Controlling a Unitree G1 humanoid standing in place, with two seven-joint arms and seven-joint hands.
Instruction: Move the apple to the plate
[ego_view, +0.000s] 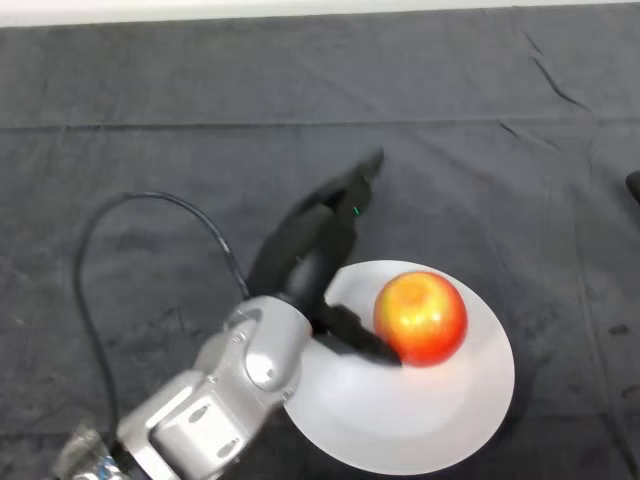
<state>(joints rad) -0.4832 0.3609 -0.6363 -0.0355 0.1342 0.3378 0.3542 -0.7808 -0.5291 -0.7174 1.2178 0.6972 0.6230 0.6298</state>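
A red and yellow apple (421, 317) sits on the white plate (420, 420), in its upper part. My left hand (310, 245) is black and reaches over the plate's upper left rim. Its fingers (362, 178) stretch straight out above and left of the apple, off the plate. Its thumb (355, 335) hovers over the plate, its tip at the apple's lower left side. The hand is open and holds nothing.
The dark cloth (500, 150) covers the whole table. My silver-grey left arm (230, 385) comes in from the lower left and overlaps the plate's left edge.
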